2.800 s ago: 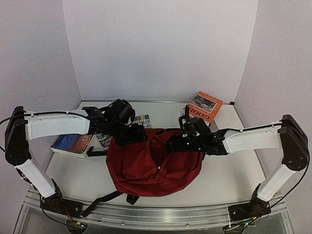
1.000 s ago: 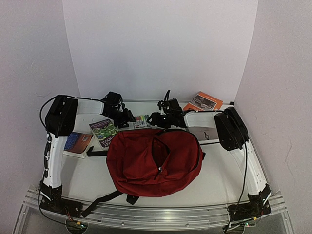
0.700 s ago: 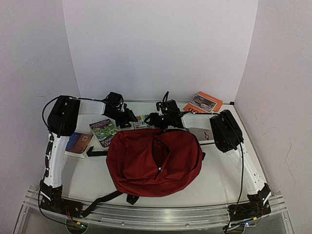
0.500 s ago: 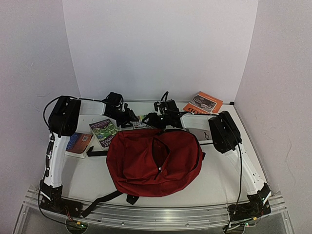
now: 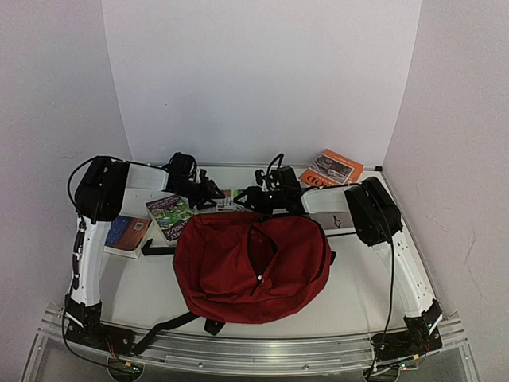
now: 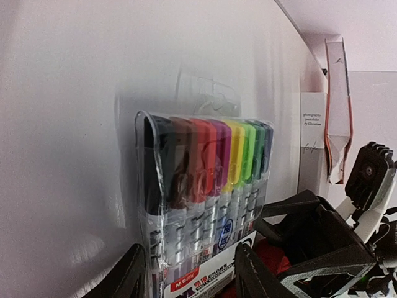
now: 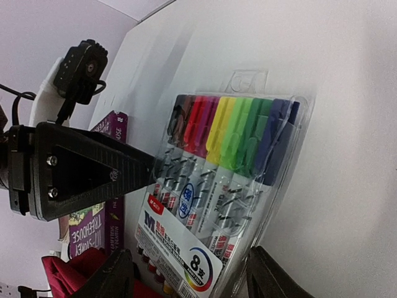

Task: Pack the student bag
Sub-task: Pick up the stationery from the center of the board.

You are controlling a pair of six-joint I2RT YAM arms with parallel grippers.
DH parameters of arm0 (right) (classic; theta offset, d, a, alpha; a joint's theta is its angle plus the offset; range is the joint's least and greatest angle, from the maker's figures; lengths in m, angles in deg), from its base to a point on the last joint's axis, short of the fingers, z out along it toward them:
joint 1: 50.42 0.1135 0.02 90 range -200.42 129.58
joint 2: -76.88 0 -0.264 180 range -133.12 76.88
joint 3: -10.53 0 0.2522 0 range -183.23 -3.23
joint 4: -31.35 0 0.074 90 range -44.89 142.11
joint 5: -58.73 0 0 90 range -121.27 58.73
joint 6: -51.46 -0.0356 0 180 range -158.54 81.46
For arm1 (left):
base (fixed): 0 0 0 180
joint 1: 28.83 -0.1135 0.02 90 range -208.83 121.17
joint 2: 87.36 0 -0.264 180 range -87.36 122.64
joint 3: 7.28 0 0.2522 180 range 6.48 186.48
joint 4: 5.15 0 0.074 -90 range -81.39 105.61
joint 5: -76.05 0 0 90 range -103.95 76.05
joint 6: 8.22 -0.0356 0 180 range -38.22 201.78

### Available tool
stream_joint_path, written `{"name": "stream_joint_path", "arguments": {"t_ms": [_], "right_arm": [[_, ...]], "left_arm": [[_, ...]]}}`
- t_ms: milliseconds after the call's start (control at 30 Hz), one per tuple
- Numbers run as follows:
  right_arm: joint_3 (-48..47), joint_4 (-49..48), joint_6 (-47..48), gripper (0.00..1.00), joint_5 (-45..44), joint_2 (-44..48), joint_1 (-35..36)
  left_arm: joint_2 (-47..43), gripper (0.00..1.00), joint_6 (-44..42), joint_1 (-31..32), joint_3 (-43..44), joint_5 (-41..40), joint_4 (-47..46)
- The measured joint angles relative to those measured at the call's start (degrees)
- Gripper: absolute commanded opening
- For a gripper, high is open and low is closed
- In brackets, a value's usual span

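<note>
The student bag (image 5: 250, 267), dark red with black straps, lies in the middle of the table with its zipper slit facing up. Just behind it lies a clear pack of coloured markers (image 5: 229, 196). My left gripper (image 5: 215, 193) reaches it from the left and my right gripper (image 5: 248, 197) from the right. In the left wrist view the marker pack (image 6: 205, 186) sits between the open fingers of my left gripper (image 6: 189, 276), close to both edges. In the right wrist view the marker pack (image 7: 223, 167) lies between the fingers of my open right gripper (image 7: 192, 276), with small gaps.
An orange book (image 5: 334, 169) lies at the back right. A purple-green book (image 5: 169, 213) and a blue book (image 5: 123, 233) lie left of the bag. A white booklet (image 5: 334, 219) sits under the right arm. Black straps (image 5: 159, 330) trail toward the front edge.
Both grippers have left the bag's opening and folded back to the marker pack. Over the last second they drew closer around it, and the left jaws narrowed slightly.
</note>
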Motion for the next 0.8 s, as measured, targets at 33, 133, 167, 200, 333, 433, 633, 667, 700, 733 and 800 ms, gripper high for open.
{"name": "stream_joint_path", "arguments": {"t_ms": [33, 133, 167, 200, 333, 433, 633, 667, 700, 733, 800], "right_arm": [[0.6, -0.5, -0.3, 0.59, 0.2, 0.5, 0.0], [2.5, -2.0, -1.5, 0.58, 0.5, 1.8, 0.0], [3.0, -2.6, -1.8, 0.58, 0.6, 2.3, 0.0], [3.5, -3.2, -2.1, 0.58, 0.7, 2.7, 0.0], [5.6, -4.9, -3.3, 0.57, 1.0, 4.9, -0.1], [7.6, -6.1, -3.7, 0.56, 1.5, 7.0, 0.1], [12.8, -7.0, -3.8, 0.55, 1.8, 12.9, 0.4], [14.3, -7.1, -3.8, 0.55, 1.8, 14.3, 0.5], [15.4, -7.2, -3.8, 0.55, 1.6, 15.3, 0.6], [17.2, -7.2, -3.6, 0.55, 1.4, 16.9, 0.8], [20.6, -7.0, -3.4, 0.55, 1.1, 20.0, 1.3]], "left_arm": [[-0.6, 0.47, 0.5, 0.0, -0.7, 0.4, -0.6], [-2.5, 0.47, 1.8, -0.1, -2.8, 1.4, -2.7], [-3.4, 0.47, 2.3, -0.1, -3.5, 1.6, -3.2], [-4.3, 0.47, 2.6, -0.1, -4.0, 1.8, -3.6], [-8.1, 0.47, 3.6, -0.1, -4.8, 3.0, -5.6], [-11.4, 0.47, 3.9, 0.3, -5.7, 3.7, -7.1], [-16.9, 0.46, 3.9, 2.0, -7.6, 4.3, -8.4], [-17.6, 0.46, 3.8, 2.3, -8.1, 4.3, -8.5], [-18.4, 0.46, 3.8, 2.7, -8.6, 4.2, -8.5], [-19.5, 0.46, 3.7, 3.2, -9.4, 4.2, -8.3], [-21.8, 0.46, 3.5, 4.3, -11.2, 4.0, -7.5]]}}
